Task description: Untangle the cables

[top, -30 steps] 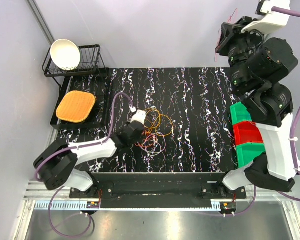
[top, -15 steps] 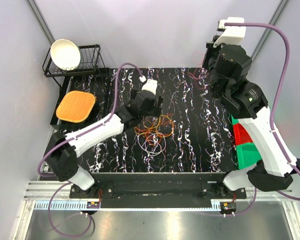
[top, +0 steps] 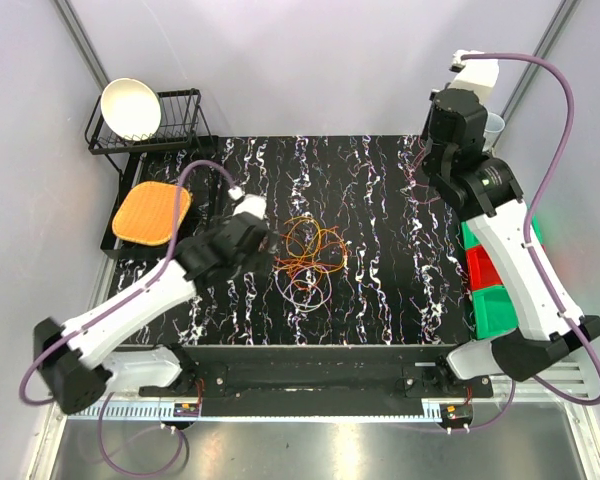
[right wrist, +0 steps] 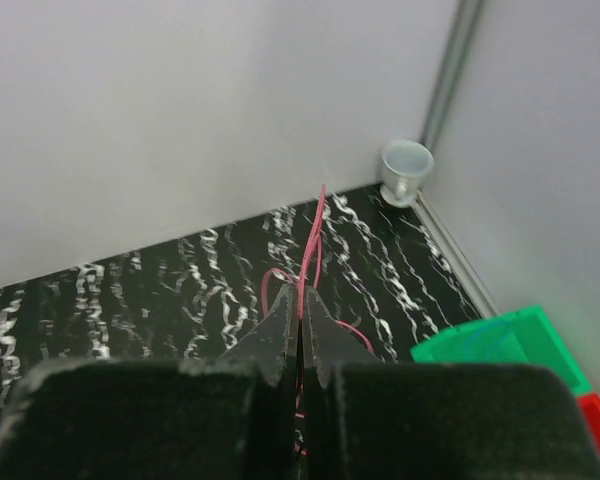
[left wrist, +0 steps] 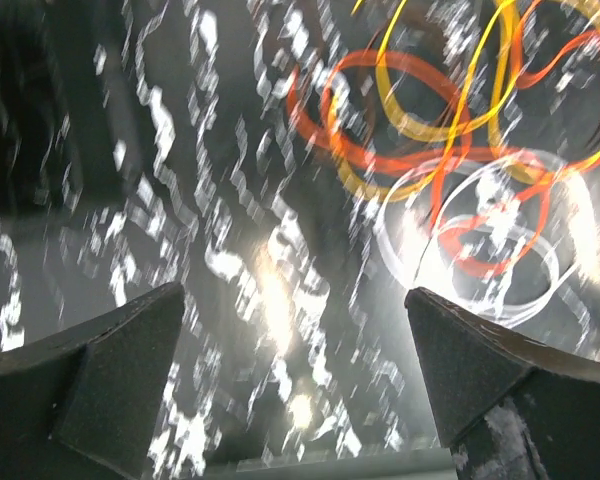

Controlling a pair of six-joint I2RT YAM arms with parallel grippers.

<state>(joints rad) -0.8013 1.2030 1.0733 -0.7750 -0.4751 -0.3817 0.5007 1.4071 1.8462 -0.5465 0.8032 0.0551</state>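
Observation:
The cables [top: 310,256] lie in a loose tangle of orange, yellow, red and pale loops near the middle of the black marbled table [top: 380,290]. My left gripper [top: 263,247] hovers just left of the tangle, open and empty. In the left wrist view its fingers [left wrist: 110,370] stand wide apart, with the cables [left wrist: 460,160] up to the right. My right gripper [right wrist: 300,300] is shut on a thin red cable [right wrist: 313,240] that loops out past its tips. In the top view the right gripper [top: 423,168] hangs over the table's back right.
A dish rack [top: 185,125] with a white bowl [top: 130,108] stands at the back left, an orange-yellow pad [top: 152,212] in front of it. Green and red bins [top: 492,270] line the right edge. A small cup [right wrist: 407,172] sits in the back right corner.
The left gripper opened, swung over the tangle's far side, then drew back to its left. The right arm came down from high up to the back right, still pinching the red cable.

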